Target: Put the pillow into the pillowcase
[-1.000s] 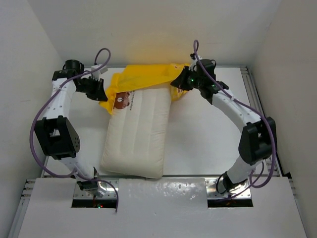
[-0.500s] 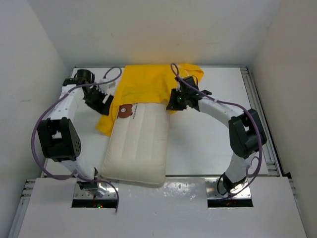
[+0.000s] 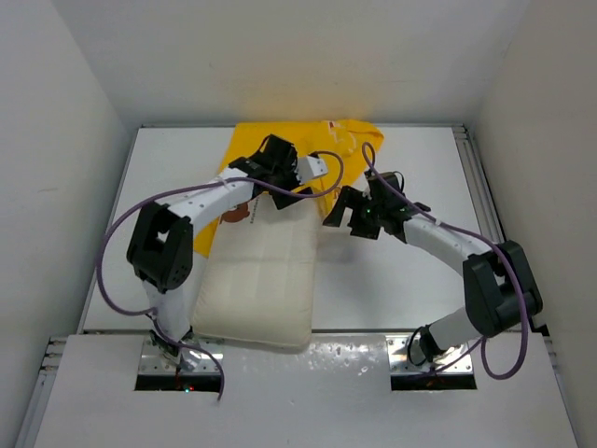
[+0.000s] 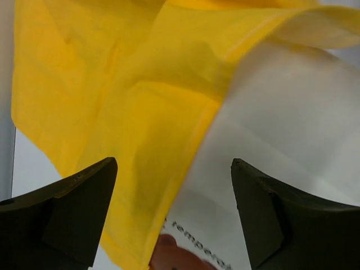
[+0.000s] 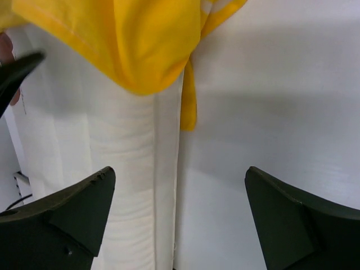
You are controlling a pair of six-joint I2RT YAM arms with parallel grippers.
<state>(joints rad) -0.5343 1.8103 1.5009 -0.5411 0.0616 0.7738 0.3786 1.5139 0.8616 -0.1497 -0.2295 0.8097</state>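
Observation:
The cream-white pillow point(image 3: 261, 280) lies lengthwise on the table, left of centre. The yellow pillowcase point(image 3: 345, 140) lies crumpled over its far end, one edge trailing down the pillow's left side. My left gripper point(image 3: 264, 161) hovers over that far end, open and empty. In the left wrist view the left gripper point(image 4: 173, 169) frames the pillowcase point(image 4: 112, 84), the bare pillow point(image 4: 281, 112) and a brown printed label point(image 4: 174, 253). My right gripper point(image 3: 338, 211) is open beside the pillow's right edge. In the right wrist view the right gripper point(image 5: 180, 174) straddles the pillow's point(image 5: 124, 169) side seam, below the pillowcase point(image 5: 135, 39).
The white table point(image 3: 401, 280) is boxed in by white walls on three sides. A metal rail point(image 3: 478, 187) runs along its right edge. Purple cables loop off both arms. The left forearm crosses above the pillow's far half.
Both grippers have opened and let go of the pillowcase, which has dropped over the pillow's far end. The left arm swung right over the pillow; the right gripper drew back toward the near side.

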